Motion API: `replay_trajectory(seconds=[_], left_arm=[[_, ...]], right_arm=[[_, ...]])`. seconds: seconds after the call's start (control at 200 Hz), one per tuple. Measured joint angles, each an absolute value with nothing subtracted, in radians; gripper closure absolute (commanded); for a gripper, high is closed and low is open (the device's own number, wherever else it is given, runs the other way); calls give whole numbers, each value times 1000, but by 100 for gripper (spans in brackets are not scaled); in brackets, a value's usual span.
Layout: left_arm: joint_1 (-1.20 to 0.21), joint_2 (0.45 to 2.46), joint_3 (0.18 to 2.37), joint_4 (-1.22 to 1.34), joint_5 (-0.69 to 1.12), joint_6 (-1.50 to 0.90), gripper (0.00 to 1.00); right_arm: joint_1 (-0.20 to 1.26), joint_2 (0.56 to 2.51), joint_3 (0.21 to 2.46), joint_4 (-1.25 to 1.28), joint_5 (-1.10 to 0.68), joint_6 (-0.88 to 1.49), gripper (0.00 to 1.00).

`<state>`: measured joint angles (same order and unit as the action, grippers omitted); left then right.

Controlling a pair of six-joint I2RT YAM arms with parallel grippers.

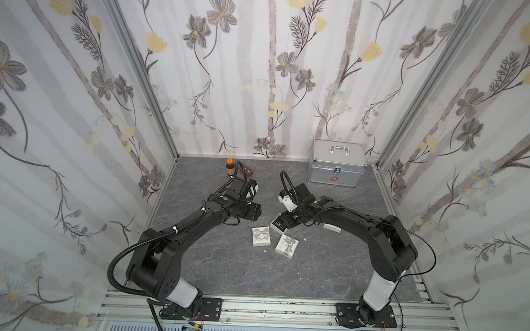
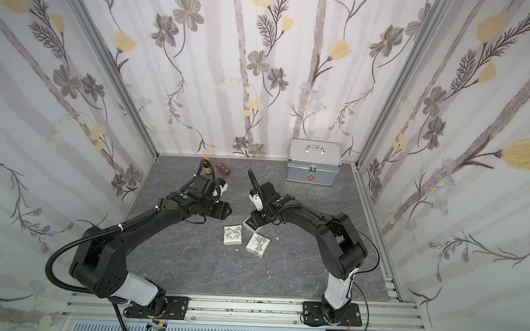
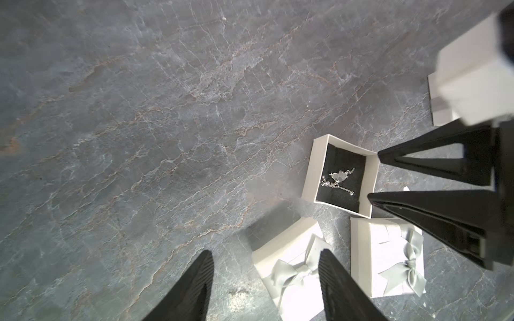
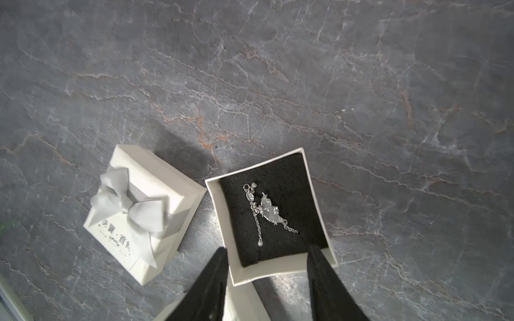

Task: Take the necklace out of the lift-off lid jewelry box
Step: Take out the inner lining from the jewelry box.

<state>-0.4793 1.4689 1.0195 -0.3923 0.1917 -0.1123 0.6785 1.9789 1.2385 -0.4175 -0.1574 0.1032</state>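
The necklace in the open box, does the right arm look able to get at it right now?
Probably yes. The necklace lies uncovered on the black foam in the open box, and the right gripper hangs over one edge of the box, jaws apart, nothing between them and it.

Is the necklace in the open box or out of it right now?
In. The necklace lies loose on the black foam inside the lidless box, seen in both wrist views; nothing grips it.

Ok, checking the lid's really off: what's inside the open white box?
The necklace lies on a black foam pad filling the open white box. Anything beneath the pad is covered.
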Motion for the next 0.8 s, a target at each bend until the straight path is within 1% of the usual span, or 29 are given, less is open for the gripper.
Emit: replay_trajectory(seconds=[0.17,0.24,0.485,0.799], left_arm=[[-472,1372,909,-277,212,-112,34],[-470,1356,894,-241,216,-112,34],[-469,1348,876,-178,251,-105,34],[-469,1348,840,-141,305,-84,36]], right_arm=[[691,2028,1269,-432,-126,92,57],[696,2050,1286,-433,-121,85,59],[703,2112,1332,-430,-95,92,60],[734,2180,1377,-429,-38,110,58]])
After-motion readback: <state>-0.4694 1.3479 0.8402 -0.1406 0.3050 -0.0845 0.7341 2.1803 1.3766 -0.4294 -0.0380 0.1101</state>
